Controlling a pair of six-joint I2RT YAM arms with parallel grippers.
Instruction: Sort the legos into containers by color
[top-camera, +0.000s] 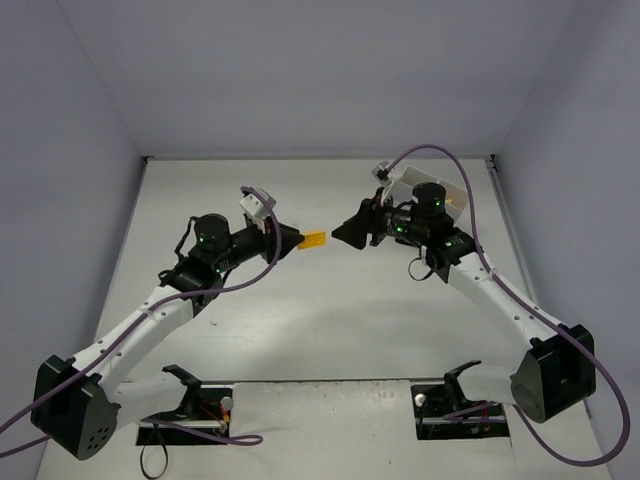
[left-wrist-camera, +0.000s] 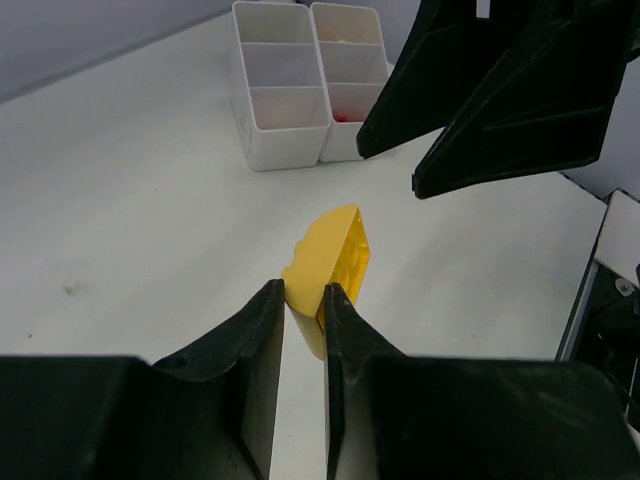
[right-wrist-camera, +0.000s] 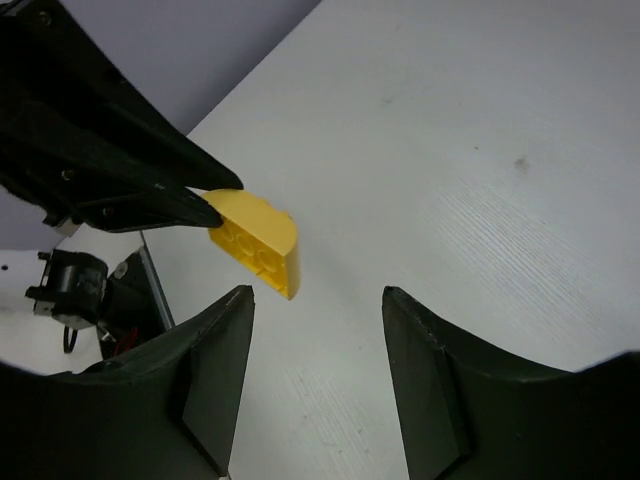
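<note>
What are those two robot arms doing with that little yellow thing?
The left gripper is shut on a yellow lego, pinching one end and holding it out between the two arms. The right gripper faces it with its fingers apart and is not touching the brick. It looks like a handover, or the two arms working on one brick. The white container tray waits further back on the table, with something red already in one compartment.
</note>
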